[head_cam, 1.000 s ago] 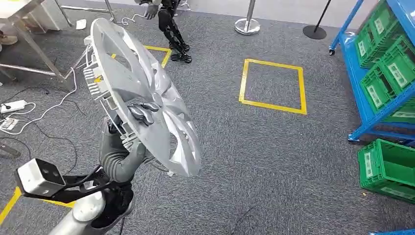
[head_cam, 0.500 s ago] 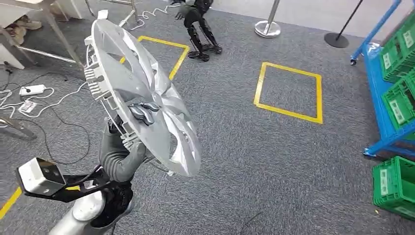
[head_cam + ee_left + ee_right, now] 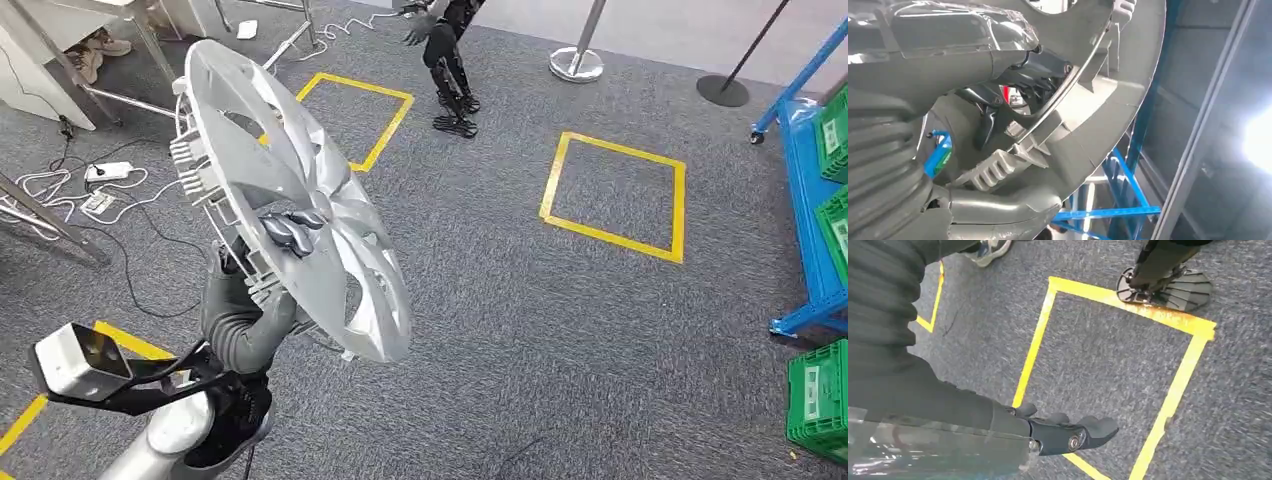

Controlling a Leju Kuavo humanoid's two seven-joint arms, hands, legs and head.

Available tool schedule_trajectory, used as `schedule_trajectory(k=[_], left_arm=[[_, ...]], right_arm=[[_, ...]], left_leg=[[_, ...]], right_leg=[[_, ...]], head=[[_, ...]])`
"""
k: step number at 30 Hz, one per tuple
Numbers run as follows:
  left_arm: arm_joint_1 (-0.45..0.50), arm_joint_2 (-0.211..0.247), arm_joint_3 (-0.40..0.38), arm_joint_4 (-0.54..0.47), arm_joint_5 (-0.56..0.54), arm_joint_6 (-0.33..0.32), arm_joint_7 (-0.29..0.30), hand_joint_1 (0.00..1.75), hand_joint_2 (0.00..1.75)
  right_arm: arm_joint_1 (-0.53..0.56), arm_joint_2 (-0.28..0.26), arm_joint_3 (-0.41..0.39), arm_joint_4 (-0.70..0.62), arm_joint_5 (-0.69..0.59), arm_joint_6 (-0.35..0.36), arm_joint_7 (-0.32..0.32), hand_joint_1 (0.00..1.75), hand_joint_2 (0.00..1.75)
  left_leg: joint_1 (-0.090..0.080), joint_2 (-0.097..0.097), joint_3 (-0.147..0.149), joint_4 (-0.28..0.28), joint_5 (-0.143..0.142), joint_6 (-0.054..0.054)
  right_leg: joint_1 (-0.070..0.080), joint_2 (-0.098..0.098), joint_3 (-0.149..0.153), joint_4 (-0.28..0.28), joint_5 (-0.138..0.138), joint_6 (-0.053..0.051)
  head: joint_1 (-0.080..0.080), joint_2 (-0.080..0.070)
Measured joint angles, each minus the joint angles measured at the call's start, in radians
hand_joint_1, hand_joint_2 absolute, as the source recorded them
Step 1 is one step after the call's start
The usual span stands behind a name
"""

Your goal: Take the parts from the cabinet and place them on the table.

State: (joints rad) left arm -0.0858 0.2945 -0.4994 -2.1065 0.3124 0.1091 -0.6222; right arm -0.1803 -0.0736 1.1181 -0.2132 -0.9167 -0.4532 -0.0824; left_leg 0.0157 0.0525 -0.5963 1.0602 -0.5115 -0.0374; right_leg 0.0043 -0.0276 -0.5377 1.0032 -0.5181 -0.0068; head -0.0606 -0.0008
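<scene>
On the far left you had table legs [image 3: 85,95] and loose white cables [image 3: 110,185] on the grey carpet [image 3: 520,320]. Just right of them, at the near left, your left hand [image 3: 262,275] was grasping the silver wheel cover [image 3: 300,210] by its rim, dark fingers [image 3: 290,230] poking through an opening, the disc tilted high above the floor and nowhere near a table. My worry there: one rim grip on a wide, tilted part could let it swing or slip as you walked, and the cover blocked your view of the cables near your path. Further right, another robot's legs [image 3: 450,80] stood by a yellow floor square [image 3: 615,195]. Your right hand [image 3: 1068,435] hung above the carpet, holding nothing, its fingers open and only gently curved. Blue shelving [image 3: 805,200] stood at the far right.
</scene>
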Motion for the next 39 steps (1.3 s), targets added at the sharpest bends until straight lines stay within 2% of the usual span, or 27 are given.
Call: schedule_trajectory(k=[2,5,6,8,9,10,11,12,14,15,16,20,21,22,24,25,26,27,28,29,30,31,32,35,36,37,39], left_arm=[[0.0,0.0,0.0,-0.001,0.0,-0.001,0.0,1.75,1.75],[0.0,0.001,0.0,-0.001,0.0,-0.001,0.0,1.75,1.75],[0.0,0.001,0.0,-0.001,0.0,-0.001,0.0,1.75,1.75],[-0.001,0.001,0.0,-0.001,0.0,-0.001,0.001,1.75,1.75],[-0.001,0.002,0.0,-0.001,-0.002,-0.001,0.002,1.75,1.75],[-0.001,0.002,0.0,-0.001,-0.004,-0.001,0.005,1.75,1.75],[0.0,0.002,0.0,-0.001,-0.005,-0.001,0.009,1.75,1.75],[-0.001,0.002,0.0,-0.001,-0.005,0.0,0.013,1.75,1.75],[-0.001,0.002,0.0,-0.001,-0.004,0.002,0.017,1.75,1.75],[-0.001,0.002,0.0,-0.002,-0.003,0.002,0.018,1.75,1.75],[-0.001,0.002,0.0,-0.004,-0.001,0.002,0.019,1.75,1.75],[-0.003,0.002,0.0,-0.005,0.008,0.006,0.031,1.75,1.75],[-0.003,0.003,0.0,-0.005,0.011,0.007,0.031,1.75,1.75],[-0.007,0.006,0.001,-0.006,0.014,0.008,0.032,1.75,1.75],[-0.005,0.01,0.002,-0.006,0.016,0.016,0.034,1.75,1.75],[-0.003,0.012,0.003,-0.006,0.019,0.019,0.035,1.75,1.75],[-0.001,0.015,0.003,-0.006,0.02,0.024,0.035,1.75,1.75],[0.002,0.016,0.003,-0.007,0.02,0.029,0.035,1.75,1.75],[0.006,0.016,0.006,-0.008,0.02,0.032,0.035,1.75,1.75],[0.008,0.016,0.008,-0.011,0.02,0.035,0.035,1.75,1.75],[0.009,0.016,0.008,-0.014,0.02,0.038,0.034,1.75,1.75],[0.01,0.016,0.007,-0.015,0.02,0.04,0.034,1.75,1.75],[0.015,0.016,0.007,-0.016,0.02,0.043,0.028,1.75,1.75],[0.03,0.016,0.006,-0.014,0.021,0.049,0.019,1.75,1.75],[0.03,0.016,0.005,-0.014,0.022,0.049,0.017,1.75,1.75],[0.03,0.016,0.005,-0.014,0.022,0.049,0.016,1.75,1.75],[0.029,0.016,0.004,-0.014,0.021,0.048,0.018,1.75,1.75]], right_arm=[[-0.002,-0.002,0.0,0.0,0.003,0.0,0.0,0.0,1.75],[-0.002,-0.002,0.0,0.0,0.003,0.0,0.0,0.0,1.75],[-0.001,-0.001,0.0,0.0,0.003,0.0,0.0,0.0,1.75],[-0.002,0.0,0.0,0.0,0.005,0.0,-0.002,0.0,1.75],[-0.002,0.0,0.0,0.0,0.007,0.0,-0.002,0.0,1.75],[-0.001,0.0,0.0,0.0,0.018,0.0,-0.002,0.0,1.75],[-0.001,0.001,0.0,0.0,0.03,0.0,-0.002,0.0,1.75],[-0.002,0.001,0.0,0.0,0.042,0.0,-0.001,0.0,1.75],[-0.009,0.001,0.0,0.0,0.053,0.0,0.002,0.0,1.75],[-0.012,0.002,0.0,0.0,0.056,0.0,0.002,0.0,1.75],[-0.013,0.0,0.0,0.0,0.056,-0.001,0.008,0.0,1.75],[-0.012,0.002,0.0,0.0,0.056,0.0,0.014,0.0,1.75],[-0.011,0.004,0.0,0.0,0.057,0.0,0.014,0.0,1.75],[-0.011,0.009,0.0,0.0,0.058,0.001,0.014,0.0,1.75],[-0.009,0.009,0.0,0.0,0.064,0.001,0.022,0.0,1.75],[-0.007,0.011,0.001,0.0,0.071,0.001,0.024,0.0,1.75],[-0.006,0.012,0.001,0.0,0.077,0.001,0.026,0.0,1.75],[-0.005,0.016,0.002,0.0,0.081,0.002,0.028,0.0,1.75],[-0.005,0.018,0.002,0.0,0.085,0.001,0.029,0.0,1.75],[-0.006,0.021,0.003,0.0,0.092,0.001,0.034,0.0,1.75],[-0.006,0.021,0.004,0.0,0.1,0.002,0.043,0.0,1.75],[-0.005,0.019,0.005,0.0,0.101,0.001,0.05,0.0,1.75],[-0.004,0.019,0.005,0.0,0.105,0.003,0.059,0.0,1.75],[0.008,0.02,0.005,0.0,0.109,0.006,0.063,0.0,1.75],[0.012,0.021,0.005,0.0,0.11,0.006,0.063,0.0,1.75],[0.014,0.022,0.006,0.0,0.11,0.006,0.063,0.0,1.75],[0.018,0.022,0.006,0.0,0.11,0.007,0.064,0.0,1.75]], left_leg=[[-0.004,-0.005,-0.001,-0.009,-0.001,0.024],[-0.004,-0.024,-0.006,-0.012,0.007,0.041],[-0.003,-0.03,-0.007,-0.013,0.009,0.047],[-0.004,-0.041,-0.012,-0.013,0.012,0.056],[-0.006,-0.048,-0.014,-0.013,0.014,0.058],[-0.008,-0.056,-0.016,-0.012,0.015,0.06],[-0.01,-0.063,-0.016,-0.012,0.016,0.061],[-0.012,-0.072,-0.015,-0.012,0.016,0.062],[-0.013,-0.085,-0.012,-0.012,0.018,0.062],[-0.012,-0.09,-0.011,-0.013,0.018,0.062],[-0.014,-0.095,-0.015,-0.012,0.021,0.056],[-0.005,-0.12,-0.025,-0.022,0.039,0.03],[-0.007,-0.09,-0.03,-0.012,0.025,0.032],[-0.008,-0.064,-0.046,0.017,-0.005,0.028],[-0.004,-0.054,-0.106,0.161,-0.085,0.017],[-0.003,-0.054,-0.135,0.226,-0.109,0.012],[-0.001,-0.054,-0.15,0.259,-0.114,0.007],[0.001,-0.053,-0.141,0.246,-0.094,0.003],[0.004,-0.049,-0.108,0.187,-0.054,-0.001],[0.006,-0.04,-0.06,0.105,-0.013,-0.004],[0.007,-0.014,-0.009,0.014,0.018,-0.009],[-0.004,0.005,0.002,-0.004,-0.007,-0.008],[-0.001,-0.005,0.0,-0.006,-0.002,0.014],[-0.002,-0.023,-0.005,-0.008,0.002,0.035],[0.001,-0.029,-0.004,-0.011,0.004,0.042],[0.001,-0.035,-0.005,-0.011,0.006,0.046],[-0.001,-0.048,-0.01,-0.011,0.008,0.052]], right_leg=[[0.007,-0.005,-0.008,0.013,-0.006,0.008],[0.004,-0.02,-0.007,0.012,-0.008,0.017],[0.003,-0.006,-0.013,0.026,-0.027,0.025],[-0.003,0.016,-0.065,0.15,-0.105,0.032],[-0.004,0.018,-0.104,0.237,-0.144,0.034],[-0.003,0.019,-0.136,0.307,-0.166,0.033],[-0.003,0.021,-0.143,0.327,-0.161,0.029],[-0.002,0.024,-0.131,0.302,-0.133,0.023],[0.003,0.035,-0.06,0.15,-0.042,0.007],[0.009,0.051,-0.015,0.052,0.001,-0.003],[0.01,0.066,-0.003,0.024,-0.011,-0.01],[0.016,0.049,0.004,-0.007,-0.002,-0.02],[0.009,0.036,0.011,-0.027,0.012,-0.017],[0.009,0.034,0.011,-0.033,0.018,-0.023],[0.008,0.024,0.007,-0.031,0.019,-0.023],[0.008,0.019,0.006,-0.029,0.019,-0.023],[0.007,0.014,0.004,-0.027,0.018,-0.023],[0.006,0.011,0.003,-0.024,0.017,-0.021],[0.004,0.007,0.003,-0.02,0.014,-0.016],[0.0,0.005,0.003,-0.014,0.009,-0.011],[-0.002,0.002,0.002,-0.002,0.001,-0.003],[0.004,0.0,-0.002,0.007,-0.007,0.007],[0.006,-0.002,-0.005,0.014,-0.01,0.009],[0.003,-0.015,-0.001,0.011,-0.011,0.015],[0.001,-0.003,-0.004,0.019,-0.025,0.024],[-0.001,0.011,-0.016,0.052,-0.053,0.029],[-0.002,0.02,-0.086,0.211,-0.137,0.033]], head=[[0.001,0.0],[0.001,0.0],[0.003,0.0],[0.006,0.0],[0.006,0.0],[0.006,0.0],[0.006,0.0],[0.006,0.0],[0.006,0.0],[0.006,0.0],[0.005,0.0],[0.006,0.0],[0.006,0.0],[0.003,0.0],[0.001,0.0],[0.002,0.0],[0.001,0.0],[0.001,0.0],[0.001,0.0],[0.002,0.0],[0.001,0.0],[-0.003,0.0],[-0.002,0.0],[0.001,0.0],[0.001,0.0],[0.003,0.0],[0.003,0.0]])
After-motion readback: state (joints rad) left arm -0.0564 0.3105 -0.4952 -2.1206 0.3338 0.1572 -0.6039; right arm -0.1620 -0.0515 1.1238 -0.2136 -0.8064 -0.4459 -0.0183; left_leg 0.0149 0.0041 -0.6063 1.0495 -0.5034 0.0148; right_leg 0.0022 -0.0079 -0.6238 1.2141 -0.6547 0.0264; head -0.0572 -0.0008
